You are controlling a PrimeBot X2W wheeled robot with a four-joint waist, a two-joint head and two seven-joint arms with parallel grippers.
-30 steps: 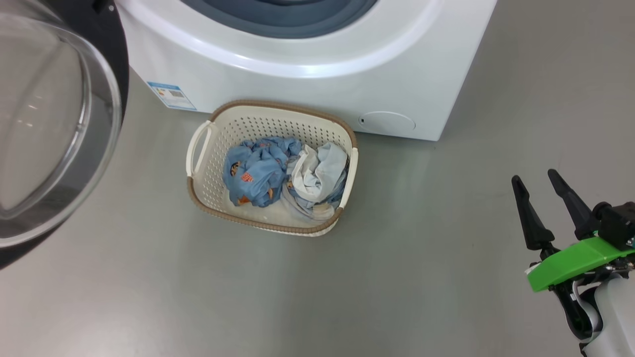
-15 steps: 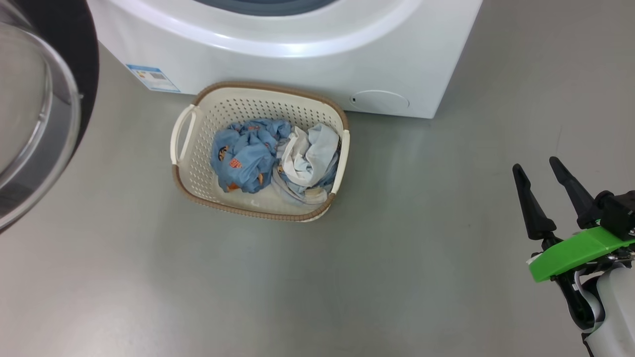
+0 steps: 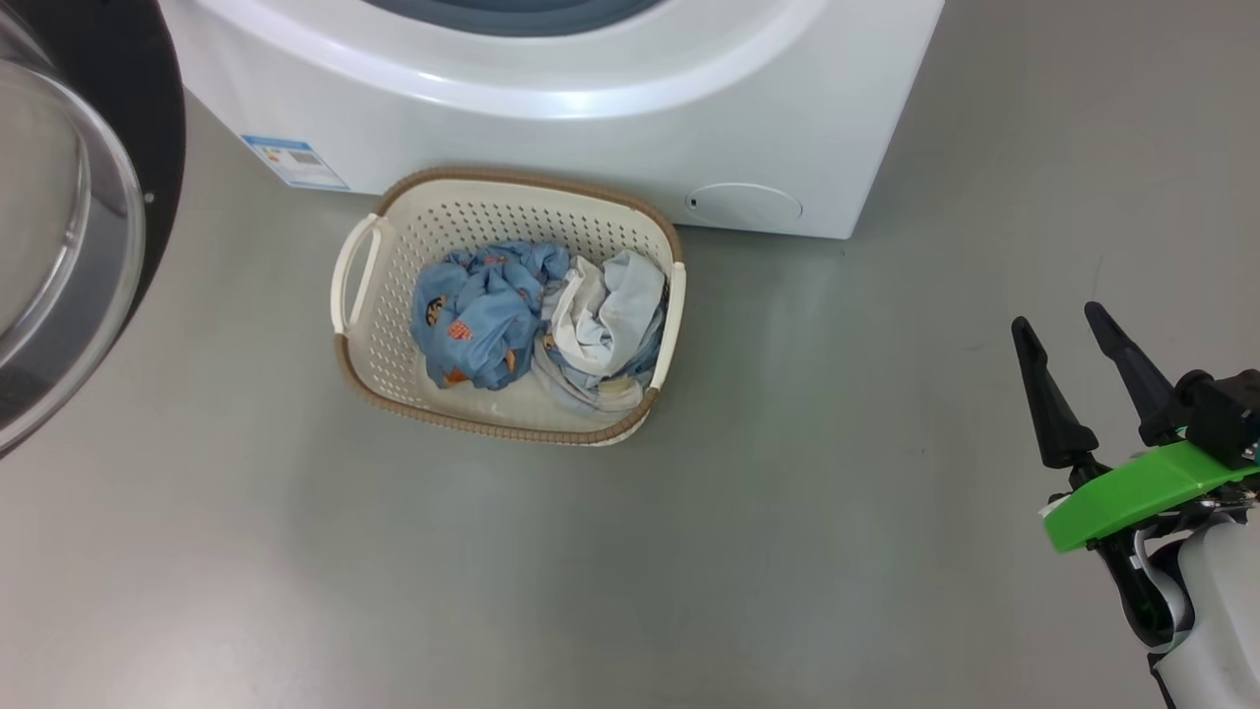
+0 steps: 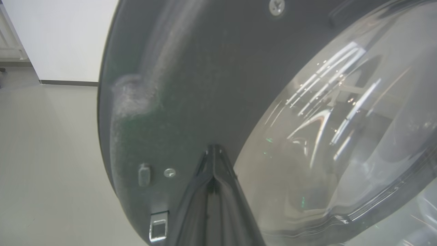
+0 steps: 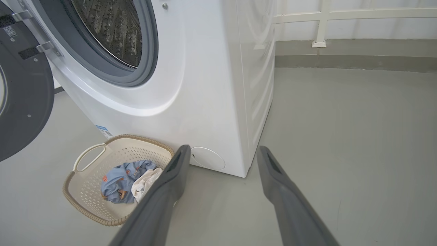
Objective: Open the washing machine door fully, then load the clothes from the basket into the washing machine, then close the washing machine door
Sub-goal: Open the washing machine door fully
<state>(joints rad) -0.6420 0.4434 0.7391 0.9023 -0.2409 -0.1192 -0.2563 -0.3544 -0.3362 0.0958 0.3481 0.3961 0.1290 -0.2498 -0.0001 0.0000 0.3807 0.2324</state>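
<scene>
Smooth grey floor (image 3: 787, 551) all round, with a pale wall and a white rail far back in the right wrist view. On that floor, the white washing machine (image 3: 551, 128), drum mouth uncovered, grey seal and steel drum (image 5: 109, 30) plain to see. Swung out to the robot's left on its hinges: the washing machine door (image 3: 162, 138), black rim and bulging glass bowl toward the head camera. Just in front of the machine's foot, between the blue label (image 3: 293, 162) and the round white cap (image 3: 743, 205): the basket (image 3: 512, 181), back rim touching or nearly touching the white front (cannot tell which). Inside it, the clothes (image 3: 492, 315), bunched together below the rim, blue printed piece on the left, white and pale grey piece on the right. Left gripper (image 4: 213, 152) pressed together, fingers tip to tip with nothing between them, tips right up against the door's black face beside the glass (contact not certain). Right gripper (image 3: 1055, 317) spread wide and empty, low at the right of the head view, well apart from the basket, fingers pointing toward the machine's right corner.
</scene>
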